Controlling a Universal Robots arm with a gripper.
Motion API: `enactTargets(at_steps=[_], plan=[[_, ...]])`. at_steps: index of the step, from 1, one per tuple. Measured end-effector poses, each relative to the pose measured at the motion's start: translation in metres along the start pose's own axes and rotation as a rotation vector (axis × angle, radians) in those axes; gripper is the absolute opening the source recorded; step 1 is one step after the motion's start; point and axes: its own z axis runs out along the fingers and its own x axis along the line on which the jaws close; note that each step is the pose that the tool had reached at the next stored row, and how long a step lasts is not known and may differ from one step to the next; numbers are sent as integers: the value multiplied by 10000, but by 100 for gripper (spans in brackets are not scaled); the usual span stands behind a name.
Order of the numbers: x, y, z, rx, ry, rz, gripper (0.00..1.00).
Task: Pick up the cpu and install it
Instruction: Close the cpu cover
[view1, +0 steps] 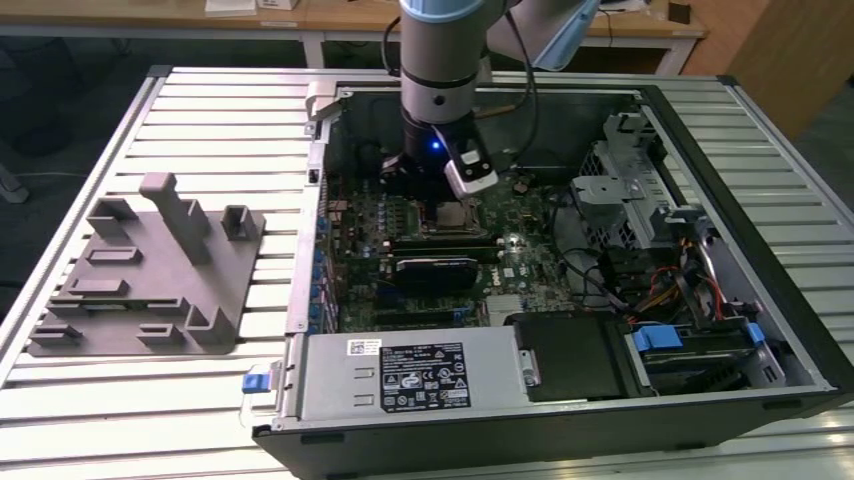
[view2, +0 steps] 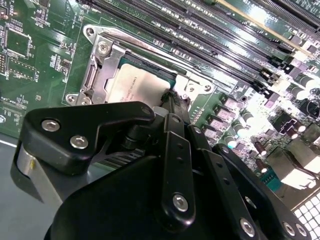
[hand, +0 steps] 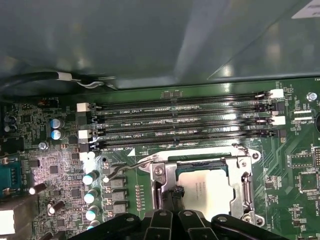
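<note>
The arm (view1: 438, 60) stands straight down into the open case (view1: 534, 445), wrist vertical over the board. In both wrist views the tool (hand: 175, 192) points down at the socket (hand: 246, 172), and its fingers look pinched together with nothing between them. The tips sit right at the edge of the cpu (hand: 202, 187), and the cpu lies flat inside the socket frame, just beside the memory slots (hand: 180, 125). The grey tray (view1: 147, 270) rests well apart, near the tabletop (view1: 200, 110) edge on the exterior view's left.
</note>
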Motion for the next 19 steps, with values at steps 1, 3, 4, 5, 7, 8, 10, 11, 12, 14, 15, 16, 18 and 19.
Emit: enactTargets(at_steps=[1,3,4,5,7,8,10,11,12,14,15,16,18,19], plan=[[5,-1,0,1,1,0,11],[13,-1,-1,1,1,0,11],[17,-2,-1,1,1,-1,11],[20,-2,-1,1,1,0,11],[23,-3,-1,2,2,-1,11],[23,-2,-1,1,2,-1,11],[24,-2,-1,2,1,0,11],[24,-2,-1,1,1,0,11],[24,-3,-1,1,1,-1,11],[25,-3,-1,2,1,-1,11],[28,-3,-1,2,1,1,11],[32,-3,-1,1,1,2,11],[38,-4,-1,2,1,0,11],[40,-4,-1,2,2,-1,11]])
